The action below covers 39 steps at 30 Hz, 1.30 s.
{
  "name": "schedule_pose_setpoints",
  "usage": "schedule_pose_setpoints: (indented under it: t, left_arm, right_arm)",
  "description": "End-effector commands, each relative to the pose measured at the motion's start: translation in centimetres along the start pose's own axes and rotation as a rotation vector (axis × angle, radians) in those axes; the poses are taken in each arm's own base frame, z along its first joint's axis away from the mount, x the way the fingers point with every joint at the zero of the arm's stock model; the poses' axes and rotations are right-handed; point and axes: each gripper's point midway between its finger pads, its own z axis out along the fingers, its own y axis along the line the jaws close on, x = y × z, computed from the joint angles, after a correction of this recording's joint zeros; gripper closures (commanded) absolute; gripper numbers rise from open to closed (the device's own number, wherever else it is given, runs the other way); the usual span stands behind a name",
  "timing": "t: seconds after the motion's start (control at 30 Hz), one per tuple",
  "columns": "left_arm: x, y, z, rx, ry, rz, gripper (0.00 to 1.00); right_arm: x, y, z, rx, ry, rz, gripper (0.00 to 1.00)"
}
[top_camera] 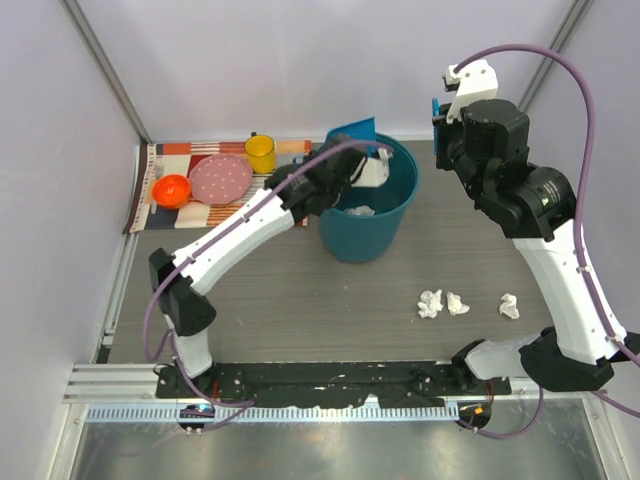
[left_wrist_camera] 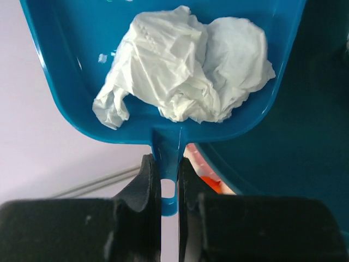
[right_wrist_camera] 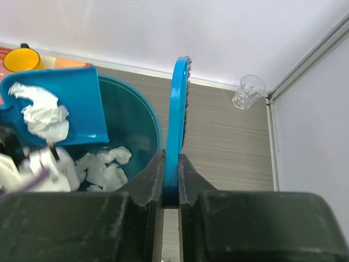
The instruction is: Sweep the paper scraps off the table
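Note:
My left gripper (left_wrist_camera: 169, 170) is shut on the handle of a blue dustpan (left_wrist_camera: 65, 65). The pan carries crumpled white paper scraps (left_wrist_camera: 185, 71) and hangs tilted over the teal bucket (top_camera: 365, 235), which has more scraps (right_wrist_camera: 103, 166) inside. My right gripper (right_wrist_camera: 172, 180) is shut on a blue brush (right_wrist_camera: 177, 109), held up at the back right beside the bucket. Three loose paper scraps lie on the table (top_camera: 300, 310): two close together (top_camera: 430, 303) (top_camera: 456, 303) and one further right (top_camera: 509, 306), near the right arm's base.
A striped placemat (top_camera: 170, 155) at the back left holds an orange bowl (top_camera: 171, 189), a pink plate (top_camera: 221, 179) and a yellow cup (top_camera: 261, 153). A clear glass (right_wrist_camera: 248, 91) stands in the far right corner. Walls close in the back and both sides.

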Motion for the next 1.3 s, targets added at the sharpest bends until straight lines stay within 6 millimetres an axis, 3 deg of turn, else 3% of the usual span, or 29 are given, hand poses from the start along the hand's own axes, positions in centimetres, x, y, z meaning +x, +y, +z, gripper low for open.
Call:
schedule_pose_setpoints:
  t: [0.0,0.13,0.17,0.23,0.3,0.5,0.67,0.7,0.77,0.8,0.83,0.9,0.93,0.97,1.03,1.07,1.1,1.13,1.17,1.2,1.23,1.27]
  left_arm:
    - [-1.1,4.1,-3.0,-0.283,0.009,0.163,1.00]
    - [-1.0,5.0,-3.4,-0.363,0.035,0.246,1.00]
    - [-1.5,6.3,-4.3,-0.422,0.021,0.258,1.00]
    - [-1.8,6.1,-4.4,-0.458,0.022,0.317,1.00]
    - [-2.6,7.4,-5.6,-0.543,0.014,0.361,1.00]
    - [-3.2,7.7,-6.2,-0.685,0.012,0.463,1.00]
    - [-2.7,7.9,-6.2,-0.651,0.015,0.360,1.00]
    - [-2.6,8.9,-6.9,-0.644,-0.023,0.213,1.00]
    - [-1.5,7.8,-6.4,-0.499,-0.021,0.178,1.00]
    - [-1.5,9.3,-7.7,-0.486,-0.052,0.097,1.00]
    - [-0.4,7.6,-7.1,-0.373,-0.062,0.021,1.00]
    - [0.3,8.5,-9.3,-0.313,-0.118,-0.104,1.00]
    - [1.7,7.0,-9.4,-0.232,-0.100,-0.155,1.00]
    - [2.0,6.9,-10.9,-0.187,-0.161,-0.203,1.00]
    - [4.5,4.9,-11.3,-0.106,-0.122,-0.212,1.00]
    - [5.9,4.9,-12.8,-0.097,-0.139,-0.263,1.00]
    - [7.6,2.6,-11.8,-0.050,-0.090,-0.242,1.00]
    - [10.3,2.2,-11.6,-0.039,-0.040,-0.269,1.00]
    - [11.7,1.0,-11.3,0.004,-0.029,-0.305,1.00]
    - [14.3,-0.9,-11.4,0.043,0.004,-0.323,1.00]
    - [17.7,-1.5,-11.0,0.060,0.077,-0.364,1.00]
    - [19.4,-2.8,-11.0,0.089,0.107,-0.377,1.00]
  right_arm:
    - [-1.0,-0.9,-0.4,0.033,-0.020,-0.027,0.99]
    - [-1.2,-1.1,-0.6,0.038,-0.023,-0.023,0.99]
    - [-1.3,-1.1,-0.6,0.038,-0.023,-0.024,0.99]
    - [-1.5,-1.2,-0.8,0.038,-0.027,-0.024,0.99]
    - [-1.4,-1.3,-0.8,0.046,-0.024,-0.027,0.99]
    - [-0.6,-1.2,-0.5,0.048,0.011,-0.046,0.99]
    - [-0.1,-1.8,-0.6,0.078,0.023,-0.046,0.99]
    - [0.0,-2.2,-0.6,0.104,0.028,-0.048,0.99]
    - [0.2,-3.1,-1.0,0.145,0.032,-0.045,0.99]
    - [0.7,-3.4,-1.0,0.168,0.045,-0.055,0.99]
    - [0.9,-4.6,-1.3,0.236,0.053,-0.060,0.99]
    - [1.9,-5.8,-1.6,0.301,0.074,-0.078,0.99]
    - [2.3,-7.0,-1.9,0.366,0.087,-0.086,0.99]
    - [2.9,-7.7,-2.1,0.411,0.100,-0.091,0.99]
    - [6.0,-8.7,-1.8,0.485,0.173,-0.138,0.99]
    - [7.5,-9.7,-1.6,0.535,0.214,-0.149,0.99]
    - [10.7,-9.7,-1.2,0.547,0.279,-0.170,0.99]
    - [12.6,-9.8,-0.8,0.554,0.314,-0.157,0.99]
    - [14.6,-10.1,-0.6,0.560,0.350,-0.127,0.99]
    - [18.1,-9.9,-0.2,0.564,0.418,-0.126,0.99]
    - [19.5,-10.3,-0.3,0.573,0.446,-0.117,0.99]
    - [21.3,-11.4,-0.4,0.608,0.493,-0.109,0.99]
